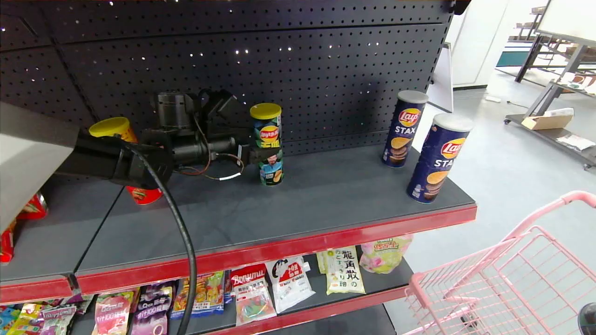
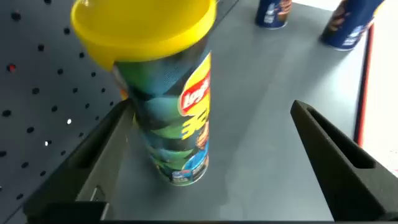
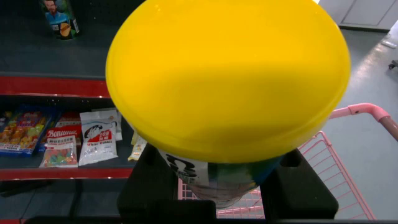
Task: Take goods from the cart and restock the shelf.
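Observation:
A green chip can with a yellow lid [image 1: 267, 144] stands upright on the dark shelf board [image 1: 335, 200], near the pegboard back. My left gripper [image 1: 260, 156] is at this can and open. In the left wrist view the can [image 2: 177, 118] stands close to one finger [image 2: 93, 162], while the other finger [image 2: 336, 162] is well apart from it. My right gripper [image 3: 227, 186] is shut on another yellow-lidded can [image 3: 227, 78], held above the pink cart [image 3: 367, 115].
Two blue chip cans [image 1: 402, 129] [image 1: 440, 158] stand at the shelf's right end. A red can with a yellow lid [image 1: 114, 128] stands behind my left arm. Snack bags [image 1: 288, 284] fill the lower shelf. The pink cart [image 1: 512, 274] is at the lower right.

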You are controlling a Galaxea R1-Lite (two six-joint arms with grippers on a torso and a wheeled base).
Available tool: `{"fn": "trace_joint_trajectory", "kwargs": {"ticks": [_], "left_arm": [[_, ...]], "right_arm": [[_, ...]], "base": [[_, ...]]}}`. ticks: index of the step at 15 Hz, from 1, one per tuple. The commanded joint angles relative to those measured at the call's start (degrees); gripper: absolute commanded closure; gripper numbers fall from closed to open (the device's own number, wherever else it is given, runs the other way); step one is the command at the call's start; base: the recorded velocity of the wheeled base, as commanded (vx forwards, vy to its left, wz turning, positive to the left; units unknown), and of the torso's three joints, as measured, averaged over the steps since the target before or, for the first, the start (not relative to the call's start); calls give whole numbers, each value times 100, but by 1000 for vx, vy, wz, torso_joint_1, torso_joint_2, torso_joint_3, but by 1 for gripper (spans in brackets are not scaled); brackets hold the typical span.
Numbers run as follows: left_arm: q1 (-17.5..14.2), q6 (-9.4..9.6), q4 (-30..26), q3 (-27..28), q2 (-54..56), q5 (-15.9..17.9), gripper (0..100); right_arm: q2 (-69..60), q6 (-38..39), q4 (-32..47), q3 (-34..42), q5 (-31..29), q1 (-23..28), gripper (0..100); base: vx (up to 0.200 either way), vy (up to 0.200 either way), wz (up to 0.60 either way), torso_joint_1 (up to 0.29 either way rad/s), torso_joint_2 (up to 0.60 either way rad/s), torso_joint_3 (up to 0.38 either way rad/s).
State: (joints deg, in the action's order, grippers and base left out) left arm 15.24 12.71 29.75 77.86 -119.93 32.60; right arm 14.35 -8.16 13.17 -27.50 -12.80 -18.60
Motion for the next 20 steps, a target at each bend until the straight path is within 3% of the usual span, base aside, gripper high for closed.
{"fn": "trace_joint_trajectory", "kwargs": {"ticks": [1, 5, 13, 16, 20], "left_arm": [[-12, -6, 67, 115, -153, -34, 0], [-12, -41, 154, 748, -505, -298, 0], [23, -50, 242, 1064, -839, -465, 0], [23, -50, 242, 1495, -1103, -605, 0], [93, -208, 216, 1609, -1164, -641, 0]], "right_arm": [[59, -2, 2, -1, 6, -3, 100], [59, -2, -7, -18, 6, -3, 100], [59, -2, -7, -18, -3, -3, 100], [59, -2, -7, -18, -3, -3, 100], [59, -2, 2, -36, -3, -3, 100]], "base": [[0, 0, 0, 0, 0, 0], [0, 0, 0, 0, 0, 0], [0, 0, 0, 0, 0, 0], [0, 0, 0, 0, 0, 0], [0, 0, 0, 0, 0, 0]]}}
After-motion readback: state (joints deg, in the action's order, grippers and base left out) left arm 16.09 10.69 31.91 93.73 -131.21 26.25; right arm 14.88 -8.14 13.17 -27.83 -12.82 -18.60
